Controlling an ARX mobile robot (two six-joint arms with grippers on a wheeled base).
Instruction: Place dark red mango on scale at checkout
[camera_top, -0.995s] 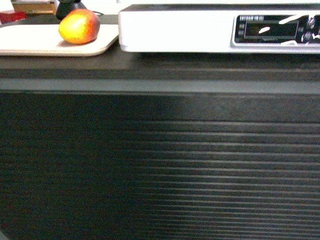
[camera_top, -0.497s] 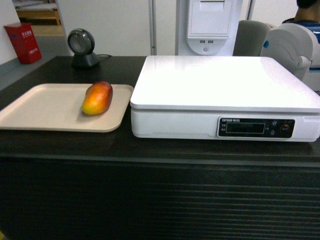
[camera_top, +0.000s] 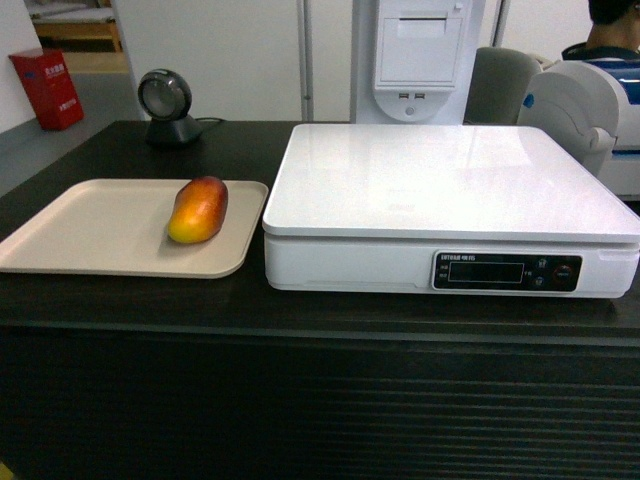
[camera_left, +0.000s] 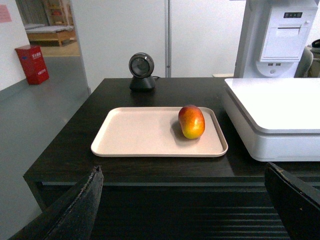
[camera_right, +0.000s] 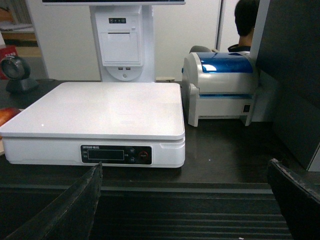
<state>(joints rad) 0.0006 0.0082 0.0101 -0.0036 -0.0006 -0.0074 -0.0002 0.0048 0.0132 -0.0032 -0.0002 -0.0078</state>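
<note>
Mango (camera_top: 198, 209) lies on tray (camera_top: 90, 235), just left of scale (camera_top: 440, 185), not touching it; both sit on checkout (camera_top: 300, 310). Head view shows no grippers. Left wrist view shows left gripper (camera_left: 187, 210) w/ fingers (camera_left: 75, 210) spread wide, holding nothing, low in front of checkout edge, plus scanner (camera_left: 141, 71) behind tray. Right wrist view shows right gripper (camera_right: 187, 210) likewise wide open & empty, facing scale display, w/ label printer (camera_right: 222, 87) right of scale.
</note>
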